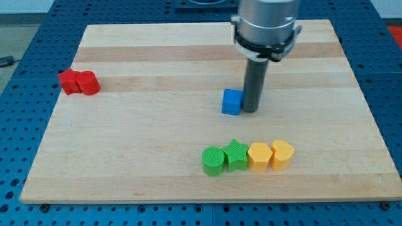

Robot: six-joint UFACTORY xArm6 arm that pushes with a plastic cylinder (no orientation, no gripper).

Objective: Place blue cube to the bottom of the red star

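The blue cube point(232, 102) sits near the middle of the wooden board point(157, 138). My tip point(250, 110) stands right against the cube's right side, touching or nearly touching it. Two red blocks lie side by side far off at the view's left. The left one point(68, 81) is angular and looks like the red star. The right one point(89, 83) is rounder, and I cannot make out its shape. The blue cube is far to the right of both and slightly lower in the view.
A row of touching blocks lies below the cube, toward the view's bottom: a green cylinder point(213, 161), a green star point(236, 155), a yellow hexagon point(259, 156) and another yellow block point(282, 154). A blue perforated table surrounds the board.
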